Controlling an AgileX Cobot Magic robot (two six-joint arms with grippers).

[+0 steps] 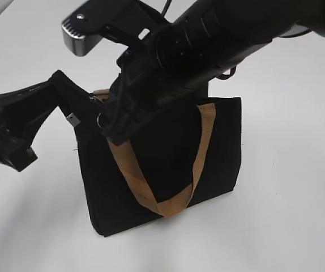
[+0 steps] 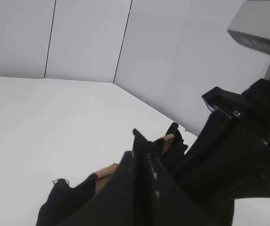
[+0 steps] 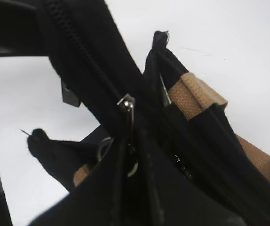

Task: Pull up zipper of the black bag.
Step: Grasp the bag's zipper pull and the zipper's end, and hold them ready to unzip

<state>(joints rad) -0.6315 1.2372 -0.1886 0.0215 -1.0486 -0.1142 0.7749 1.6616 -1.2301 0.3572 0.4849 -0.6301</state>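
Observation:
The black bag [image 1: 222, 147] stands upright on the white table, a tan handle [image 1: 203, 148] hanging down its front. My left gripper [image 1: 59, 85] is shut on the bag's top left corner and holds the fabric out taut; in the left wrist view its jaws [image 2: 142, 149] pinch black fabric [image 2: 62, 200]. My right gripper [image 1: 110, 121] reaches across to the top edge near that end. In the right wrist view its jaws [image 3: 130, 136] are closing on the zipper [image 3: 126, 103], whose silvery pull and ring [image 3: 103, 145] show along the black zipper line [image 3: 81, 52].
A white table [image 1: 287, 215] runs all round the bag. A small grey tag [image 1: 73, 120] hangs below the held corner. The right arm's bulk [image 1: 219, 34] hides the bag's top middle. White wall panels [image 2: 88, 37] stand behind the table.

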